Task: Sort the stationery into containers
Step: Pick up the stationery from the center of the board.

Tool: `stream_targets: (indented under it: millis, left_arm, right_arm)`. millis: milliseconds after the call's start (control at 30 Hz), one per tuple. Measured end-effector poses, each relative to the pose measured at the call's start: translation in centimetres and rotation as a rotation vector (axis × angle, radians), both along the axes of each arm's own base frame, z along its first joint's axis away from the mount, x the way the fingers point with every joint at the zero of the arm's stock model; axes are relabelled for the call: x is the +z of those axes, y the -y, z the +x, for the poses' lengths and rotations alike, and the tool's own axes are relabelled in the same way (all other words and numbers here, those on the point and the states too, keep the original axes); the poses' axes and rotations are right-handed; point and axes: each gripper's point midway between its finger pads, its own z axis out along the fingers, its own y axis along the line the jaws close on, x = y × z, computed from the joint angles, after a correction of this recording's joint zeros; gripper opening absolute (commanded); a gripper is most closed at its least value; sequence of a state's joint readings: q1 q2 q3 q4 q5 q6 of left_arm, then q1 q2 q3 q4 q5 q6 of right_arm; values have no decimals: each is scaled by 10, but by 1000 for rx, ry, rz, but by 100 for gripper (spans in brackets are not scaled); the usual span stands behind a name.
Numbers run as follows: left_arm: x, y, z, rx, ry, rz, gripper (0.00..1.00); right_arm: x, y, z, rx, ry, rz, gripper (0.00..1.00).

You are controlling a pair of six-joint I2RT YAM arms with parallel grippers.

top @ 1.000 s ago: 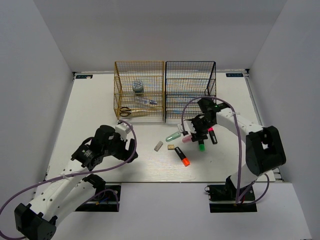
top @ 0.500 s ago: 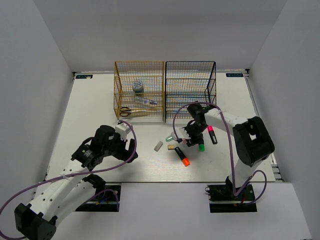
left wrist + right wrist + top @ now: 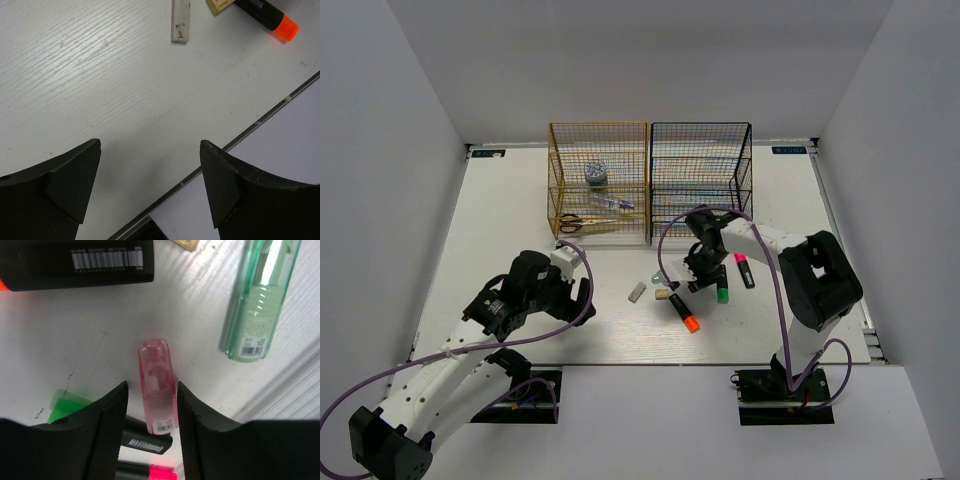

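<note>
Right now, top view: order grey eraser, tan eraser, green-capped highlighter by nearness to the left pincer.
1. Grey eraser, right of the left pincer.
2. Tan eraser, further right.
3. Green-capped highlighter, farthest right.

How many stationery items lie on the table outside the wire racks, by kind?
Black-bodied highlighters: 3 (orange-tipped highlighter, green-tipped highlighter, pink-tipped highlighter)
Translucent pastel highlighters: 2 (pink pastel highlighter, green pastel highlighter)
Rectangular erasers: 2 (grey eraser, tan eraser)
Total: 7
</note>
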State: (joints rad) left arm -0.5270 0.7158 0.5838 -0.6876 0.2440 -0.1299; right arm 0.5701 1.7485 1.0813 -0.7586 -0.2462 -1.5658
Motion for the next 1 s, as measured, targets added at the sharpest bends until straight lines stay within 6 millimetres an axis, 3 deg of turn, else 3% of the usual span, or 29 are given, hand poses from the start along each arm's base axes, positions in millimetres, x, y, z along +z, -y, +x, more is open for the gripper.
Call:
stream_targets:
  millis: [367,800,900,1000]
  left_arm:
    - [2,0,0,-2,11,-4,92]
    - [2,0,0,-2,11,-4,92]
    - [2,0,0,-2,11,-4,92]
    - [2,0,0,-1,11,-3,92]
  right_arm:
    - [-2,3,-3,24,39,-25,1]
    - [-1,1,-13,-90,7,-5,0]
    - [-1,1,-14,-101,1,-4,5]
    - [-2,1,-14,-110,5,-2,17]
